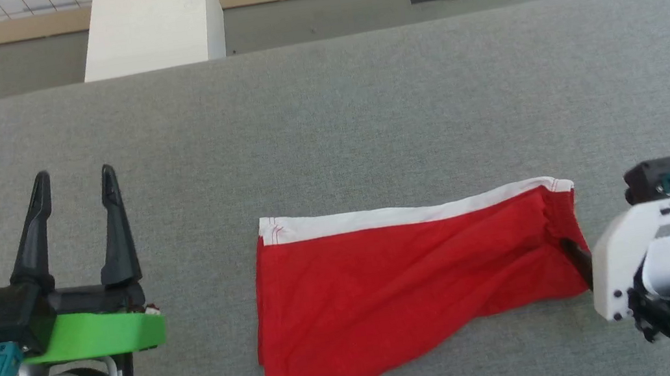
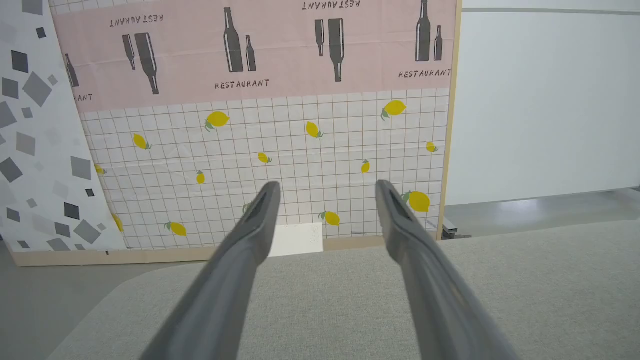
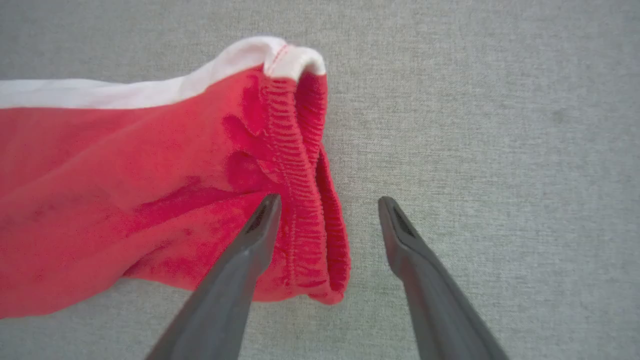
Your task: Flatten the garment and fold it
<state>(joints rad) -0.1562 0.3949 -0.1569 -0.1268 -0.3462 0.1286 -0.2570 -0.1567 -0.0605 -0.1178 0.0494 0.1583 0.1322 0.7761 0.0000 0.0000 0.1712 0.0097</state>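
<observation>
Plainly, the garment (image 1: 413, 275) lay rumpled on the table (image 1: 325, 117), the right gripper (image 3: 327, 205) spread astride its waistband (image 3: 295, 165) (left gripper (image 1: 75, 178) spread too, well apart), so closing might pinch one layer only.

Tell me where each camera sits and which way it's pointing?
Head view: on the head, looking forward and down at the grey table and red garment; left claw lower left, right wrist lower right.
Left wrist view: on the left arm, facing level across the table toward a lemon-print wall; own fingers spread.
Right wrist view: on the right arm, looking down at the garment's gathered end; right claw open astride its edge.
Shared: head and right wrist views both show the garment.
</observation>
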